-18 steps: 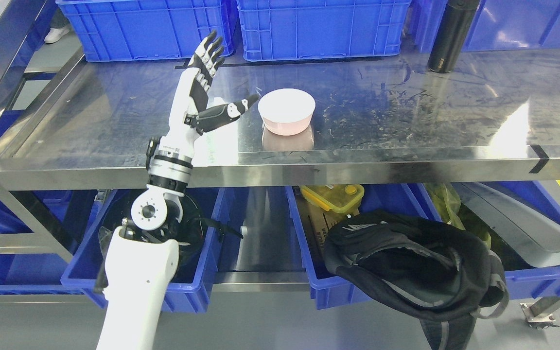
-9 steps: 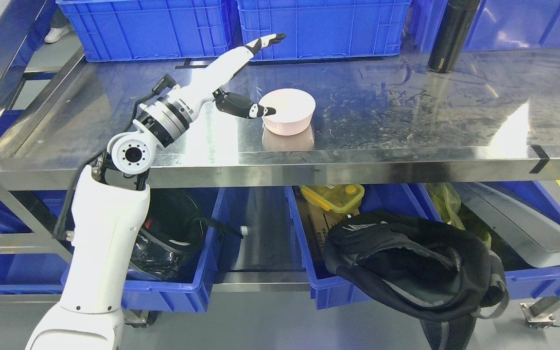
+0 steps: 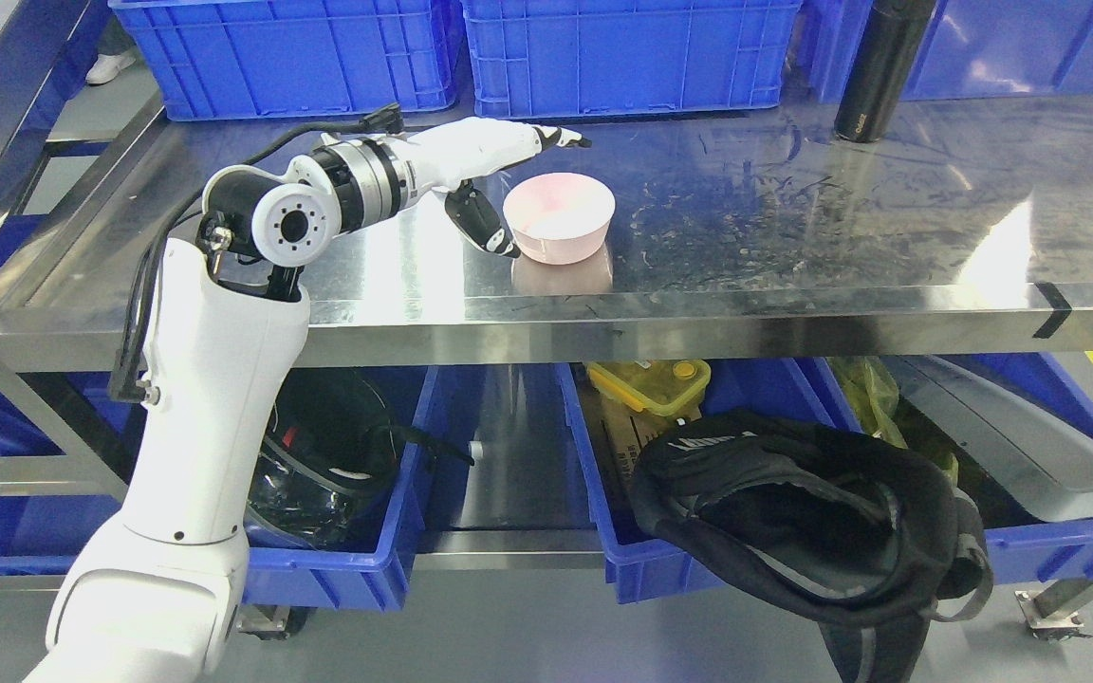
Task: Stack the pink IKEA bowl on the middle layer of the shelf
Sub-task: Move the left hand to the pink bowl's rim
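A pink bowl (image 3: 561, 218) stands upright on the steel shelf (image 3: 793, 218), near its front edge and left of the middle. My left hand (image 3: 527, 190) reaches in from the left at the bowl's left side, palm turned toward it. Its fingers (image 3: 561, 138) stretch out flat past the bowl's far rim, and the thumb (image 3: 485, 223) points down just beside the bowl's near left wall. The hand is open and holds nothing. I cannot tell whether the thumb touches the bowl. My right arm does not show.
Blue crates (image 3: 622, 52) line the back of the shelf. A black bottle (image 3: 879, 71) stands at the back right. Below the shelf are blue bins (image 3: 357, 560), a yellow lidded box (image 3: 660, 384) and a black backpack (image 3: 812, 512) hanging at the front.
My left wrist has swung down from upright to nearly level, and the hand has turned onto its side and moved right to the bowl. The bowl has stayed in place.
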Available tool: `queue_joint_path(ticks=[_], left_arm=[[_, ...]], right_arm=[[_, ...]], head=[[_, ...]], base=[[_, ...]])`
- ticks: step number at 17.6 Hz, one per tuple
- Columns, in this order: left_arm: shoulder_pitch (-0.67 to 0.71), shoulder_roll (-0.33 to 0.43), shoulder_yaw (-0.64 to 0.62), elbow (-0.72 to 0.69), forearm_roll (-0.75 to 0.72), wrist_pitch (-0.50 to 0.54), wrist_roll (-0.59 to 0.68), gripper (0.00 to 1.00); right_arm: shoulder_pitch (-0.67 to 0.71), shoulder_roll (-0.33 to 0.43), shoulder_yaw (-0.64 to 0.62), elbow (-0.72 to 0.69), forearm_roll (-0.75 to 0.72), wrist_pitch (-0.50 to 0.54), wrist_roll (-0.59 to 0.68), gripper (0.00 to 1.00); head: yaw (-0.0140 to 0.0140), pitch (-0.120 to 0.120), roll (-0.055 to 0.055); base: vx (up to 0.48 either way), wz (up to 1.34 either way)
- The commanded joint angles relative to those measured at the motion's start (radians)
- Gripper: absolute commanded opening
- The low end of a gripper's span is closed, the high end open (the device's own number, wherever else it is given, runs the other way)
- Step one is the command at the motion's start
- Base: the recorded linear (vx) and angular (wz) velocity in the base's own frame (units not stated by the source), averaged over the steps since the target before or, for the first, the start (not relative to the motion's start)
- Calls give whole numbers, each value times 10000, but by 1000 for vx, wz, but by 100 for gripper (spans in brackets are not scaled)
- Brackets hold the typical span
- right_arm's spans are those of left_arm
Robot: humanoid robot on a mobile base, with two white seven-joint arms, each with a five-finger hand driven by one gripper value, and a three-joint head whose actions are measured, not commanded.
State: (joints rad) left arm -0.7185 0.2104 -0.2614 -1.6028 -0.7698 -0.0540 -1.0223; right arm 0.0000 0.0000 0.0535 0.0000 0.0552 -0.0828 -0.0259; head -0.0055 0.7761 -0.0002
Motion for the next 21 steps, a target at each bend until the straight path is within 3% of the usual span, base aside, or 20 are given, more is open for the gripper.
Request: queue_joint_path(ticks=[1,7,21], left_arm=[[-302,-600,-1145,-94,-2027,49,-391,73],[388,-601,-1114,-17,-2501,49,-407,70],[113,-631,-930,1331,-2717,-43,7,70]], right_arm=[[230,-175,-13,-175,1,0,-2,100],[230,-175,2,-175,1,0,-2,100],[230,-175,2,-175,1,0,-2,100]], head=[[0,0,0],[0,0,0],[0,0,0]], base=[[0,0],[0,0],[0,0]])
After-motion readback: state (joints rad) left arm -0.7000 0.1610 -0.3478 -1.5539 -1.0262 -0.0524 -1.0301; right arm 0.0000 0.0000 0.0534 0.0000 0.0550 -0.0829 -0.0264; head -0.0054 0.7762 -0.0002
